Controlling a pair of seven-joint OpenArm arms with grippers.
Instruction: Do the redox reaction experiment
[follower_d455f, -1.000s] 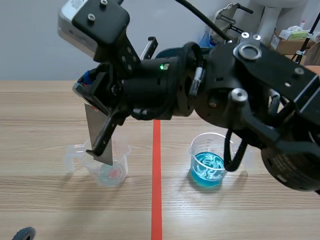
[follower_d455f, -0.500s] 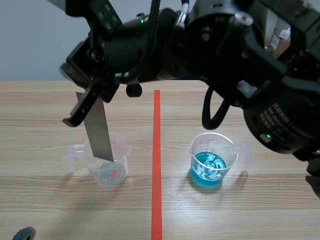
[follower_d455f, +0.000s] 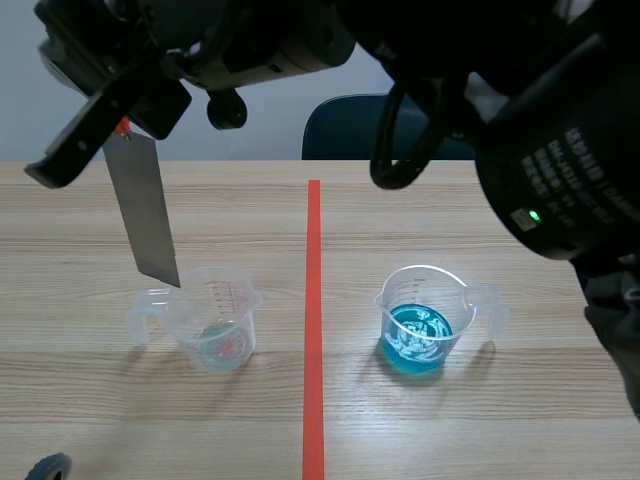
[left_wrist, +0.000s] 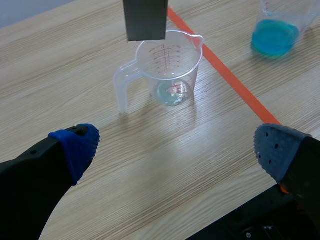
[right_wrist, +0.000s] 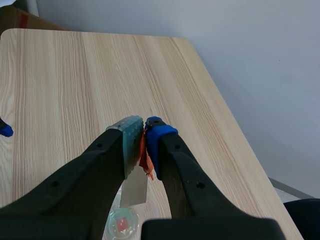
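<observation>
— Now that the metal strip (follower_d455f: 145, 205) has come up out of the clear cup (follower_d455f: 215, 320), where is it?
— Hanging just above the rim, pinched in the right tool (right_wrist: 145, 135); the left tool (left_wrist: 175, 147) sits low, fingers spread, empty
— So the dip there looks done, and the blue cup (follower_d455f: 420, 325) is probably next

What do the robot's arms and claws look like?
Bulky matte-black right arm with white lettering, a green light and a looping black cable. Both jaws: thick black fingers tipped with dotted pads, blue or grey-green.
</observation>
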